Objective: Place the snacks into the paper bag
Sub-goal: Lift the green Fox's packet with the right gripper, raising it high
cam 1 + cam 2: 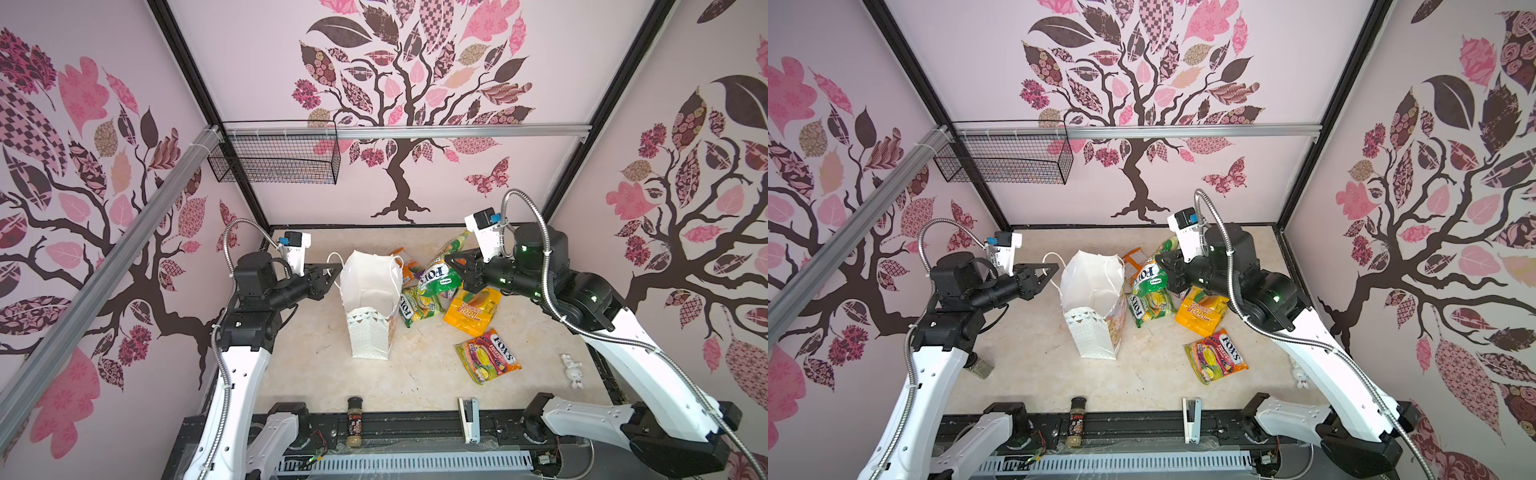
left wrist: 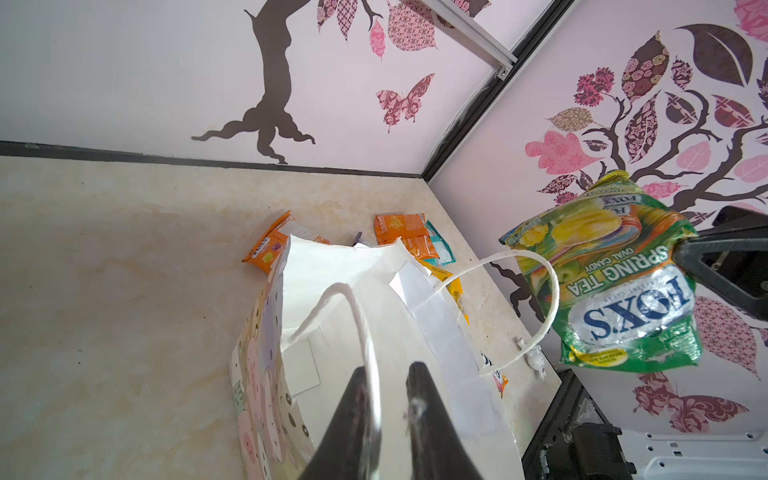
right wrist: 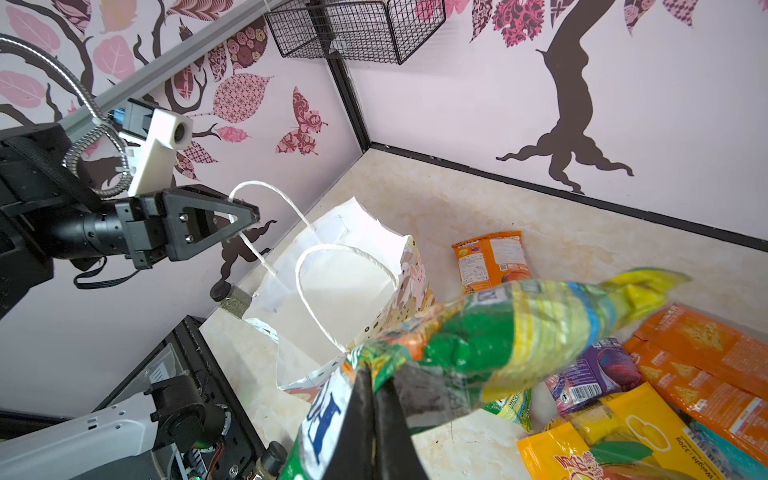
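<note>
The white paper bag (image 1: 368, 332) (image 1: 1092, 336) stands upright and open mid-table. My left gripper (image 1: 338, 268) (image 2: 386, 368) is at its left rim, slightly open around one white cord handle (image 3: 266, 189), which arcs loosely between the fingers. My right gripper (image 1: 451, 264) (image 3: 376, 374) is shut on a green FOX'S packet (image 1: 436, 274) (image 2: 615, 286), held in the air just right of the bag's mouth. More snacks lie to the right of the bag: a green packet (image 1: 417, 307), a yellow one (image 1: 471, 309), a FOX'S fruits packet (image 1: 488, 355), an orange one (image 3: 490, 257) and a purple one (image 3: 594, 374).
A dark-capped spice jar (image 1: 354, 419) and a white stapler (image 1: 468, 419) sit at the front edge. A small white figurine (image 1: 573, 370) lies near the right wall. Another jar (image 1: 980, 368) stands by the left arm. A wire basket (image 1: 274, 158) hangs on the back wall.
</note>
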